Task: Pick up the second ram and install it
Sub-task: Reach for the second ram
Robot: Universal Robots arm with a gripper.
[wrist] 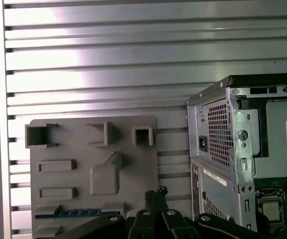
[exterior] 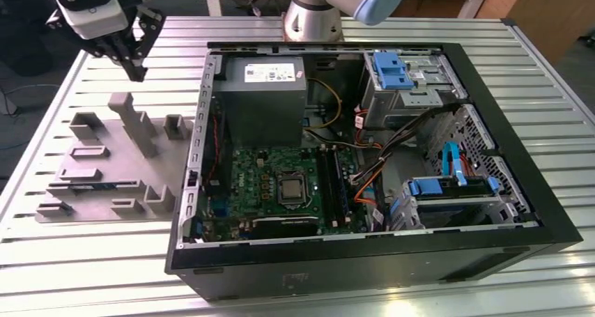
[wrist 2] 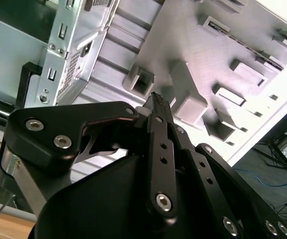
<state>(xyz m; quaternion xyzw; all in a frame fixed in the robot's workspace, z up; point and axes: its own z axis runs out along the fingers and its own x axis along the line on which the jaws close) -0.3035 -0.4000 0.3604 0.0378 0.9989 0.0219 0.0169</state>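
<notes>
Ram (wrist: 73,213) was seen standing on edge in a slot of the grey tray (exterior: 97,139), on the table beside the open case (exterior: 325,258). The gripper (exterior: 138,72) was held high over the tray's other end, well apart from the ram, clenched and grasping nothing. The step was judged to be the approach, with no pick yet made. The next move was judged to call for opened jaws, lined up across the thin stick and kept off the tray's raised blocks.

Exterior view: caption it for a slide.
The claw hangs empty above the grey fixture holding the second ram, beside the open computer case.
</notes>
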